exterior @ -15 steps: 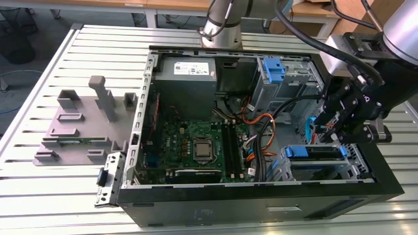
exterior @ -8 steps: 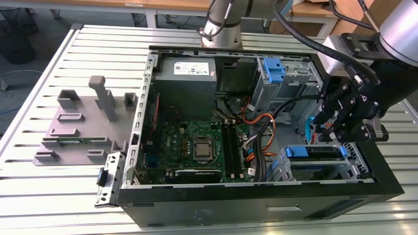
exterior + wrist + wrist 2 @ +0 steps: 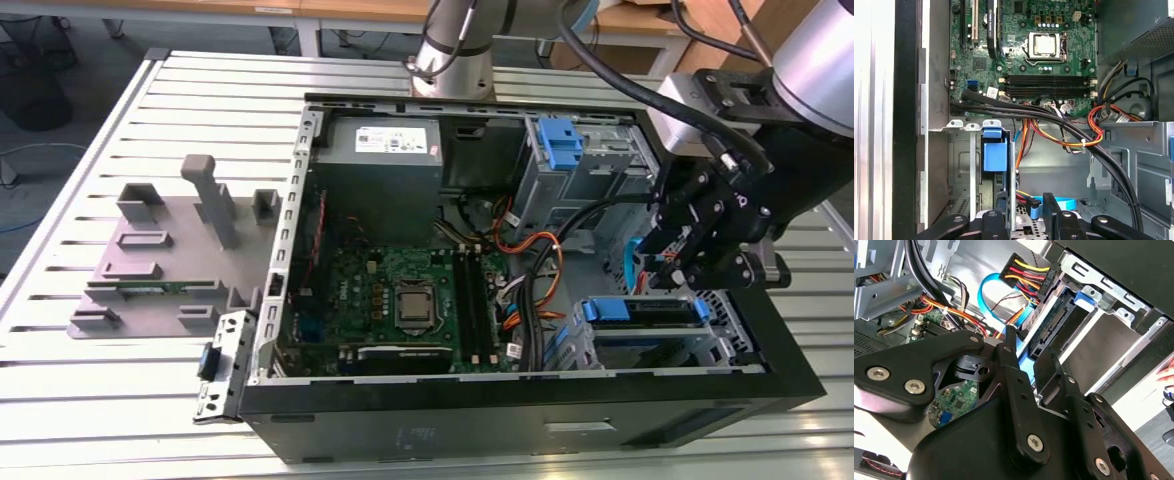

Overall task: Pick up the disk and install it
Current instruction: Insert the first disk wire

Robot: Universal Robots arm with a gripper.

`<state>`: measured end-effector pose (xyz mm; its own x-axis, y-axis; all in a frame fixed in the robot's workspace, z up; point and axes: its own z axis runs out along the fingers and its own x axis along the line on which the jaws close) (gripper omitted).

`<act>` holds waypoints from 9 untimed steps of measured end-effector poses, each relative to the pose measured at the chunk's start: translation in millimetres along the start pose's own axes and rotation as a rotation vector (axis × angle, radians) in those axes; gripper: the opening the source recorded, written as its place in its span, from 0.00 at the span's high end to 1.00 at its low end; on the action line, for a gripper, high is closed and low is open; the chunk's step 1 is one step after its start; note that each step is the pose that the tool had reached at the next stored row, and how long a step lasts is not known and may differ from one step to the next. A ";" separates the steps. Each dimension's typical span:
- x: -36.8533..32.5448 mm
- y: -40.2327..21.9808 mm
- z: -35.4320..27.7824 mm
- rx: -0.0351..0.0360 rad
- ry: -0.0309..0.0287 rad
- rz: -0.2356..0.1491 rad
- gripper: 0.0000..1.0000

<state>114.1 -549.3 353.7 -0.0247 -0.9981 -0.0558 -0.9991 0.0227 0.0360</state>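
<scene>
One robot arm reaches down over the open computer case (image 3: 534, 410) at the exterior view's right, wrist tilted, gripper (image 3: 697, 268) just above the drive bay. Its fingers (image 3: 1011, 347) stand slightly apart with nothing between them. Below, the disk (image 3: 641, 312) sits in the bay in its blue carrier, near the motherboard (image 3: 400, 300).

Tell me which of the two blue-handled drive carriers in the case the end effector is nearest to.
The front one, seated in the bay by the case's front panel, directly under the end effector. The other blue carrier sits by the grey power supply.
</scene>
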 end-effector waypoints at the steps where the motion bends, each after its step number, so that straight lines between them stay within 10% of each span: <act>1: 0.0 0.0 0.2 0.0000 -0.0002 0.001 0.58; 9: 0.0 -0.1 0.2 0.0001 -0.0002 0.002 0.58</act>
<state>114.2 -549.3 353.4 -0.0271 -0.9981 -0.0559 -0.9990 0.0251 0.0361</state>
